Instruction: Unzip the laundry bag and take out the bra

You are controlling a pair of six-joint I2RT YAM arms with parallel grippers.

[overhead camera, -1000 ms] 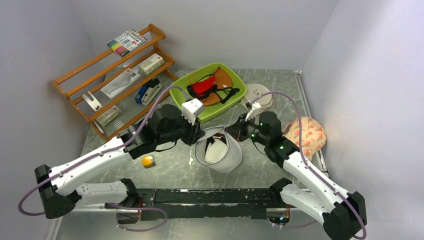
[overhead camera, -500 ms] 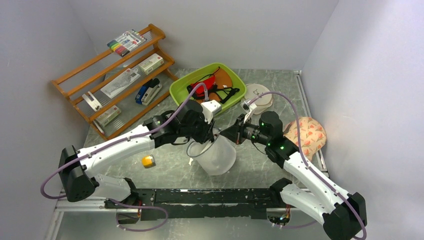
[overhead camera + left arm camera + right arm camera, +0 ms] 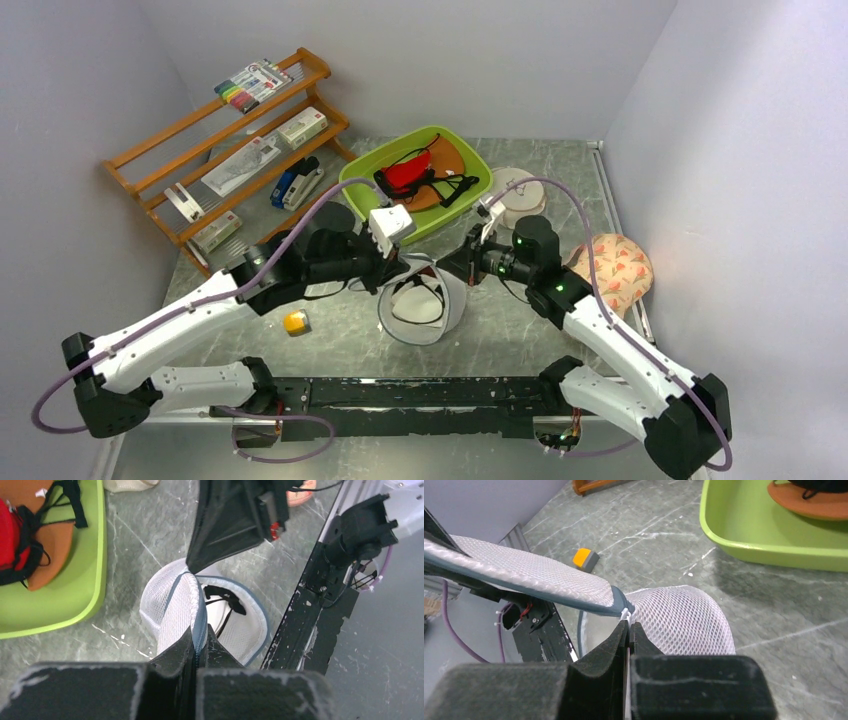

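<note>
The laundry bag (image 3: 428, 322), white mesh with a dark zipper rim, stands part open on the table's middle. My left gripper (image 3: 392, 272) is shut on its rim at the left; in the left wrist view (image 3: 200, 632) the zipper edge runs between the fingers. My right gripper (image 3: 462, 268) is shut on the white zipper pull at the bag's right side, which also shows in the right wrist view (image 3: 629, 625). Inside the bag (image 3: 172, 605) a dark thin strap (image 3: 223, 594) shows against the white lining. The bra's cups show too.
A green tray (image 3: 480, 190) behind the bag holds a red garment with black straps (image 3: 405, 172). A cream round pouch (image 3: 515, 195) and a peach floral pouch (image 3: 615, 270) lie at the right. A wooden rack (image 3: 230, 140) stands back left. A small orange block (image 3: 295, 322) lies left of the bag.
My left gripper swung right to the bag, then drew back left with the rim. The bag went from lying open, to a closed dome, to spread open between both grippers.
</note>
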